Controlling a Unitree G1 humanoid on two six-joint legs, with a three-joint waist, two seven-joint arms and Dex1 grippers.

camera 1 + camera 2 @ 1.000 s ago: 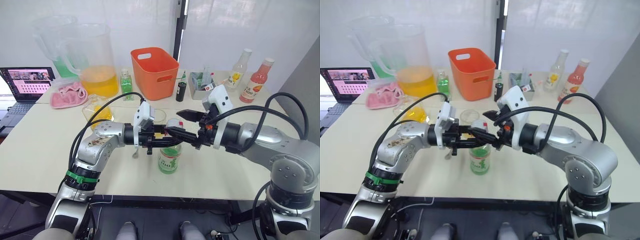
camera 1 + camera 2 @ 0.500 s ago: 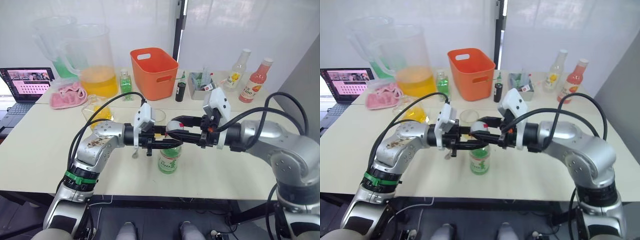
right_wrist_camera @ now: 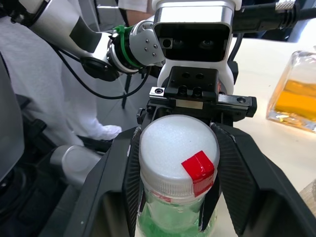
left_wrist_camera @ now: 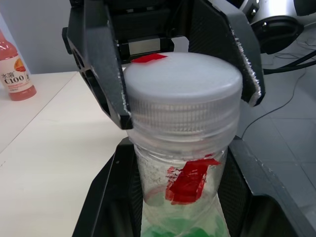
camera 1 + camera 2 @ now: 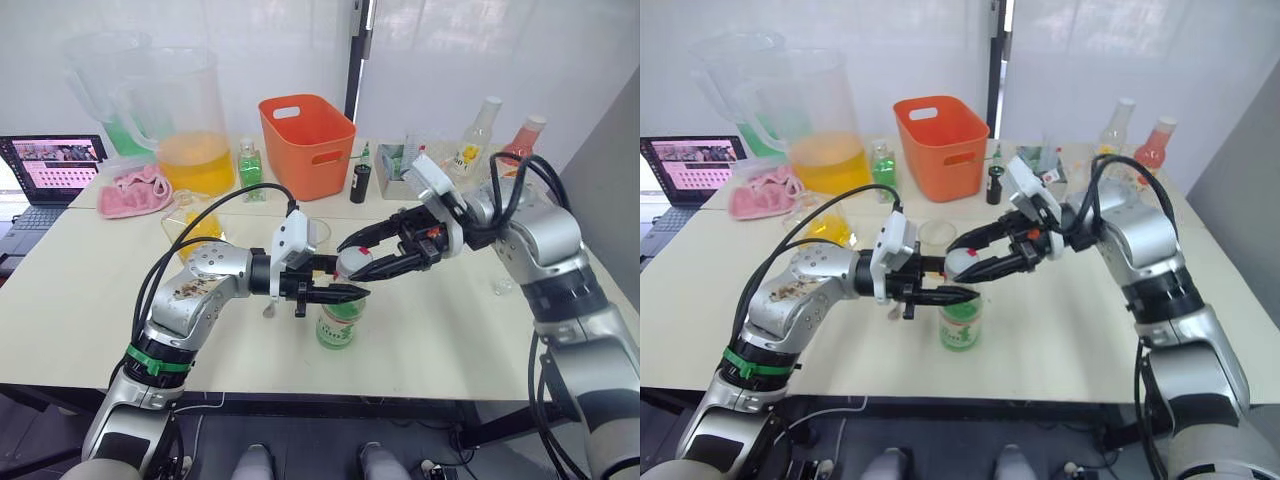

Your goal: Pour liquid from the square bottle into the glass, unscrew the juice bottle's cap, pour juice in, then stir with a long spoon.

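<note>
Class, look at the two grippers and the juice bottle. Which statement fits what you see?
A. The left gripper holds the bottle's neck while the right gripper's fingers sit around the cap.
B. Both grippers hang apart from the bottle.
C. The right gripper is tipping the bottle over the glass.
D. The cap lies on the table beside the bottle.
A: the left gripper clasps the neck of the juice bottle, and the right gripper brackets the cap, still on top.

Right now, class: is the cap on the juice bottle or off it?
On. The white cap sits on the neck of the juice bottle, which stands upright on the table; the right gripper brackets the cap, the left gripper the neck.
</note>
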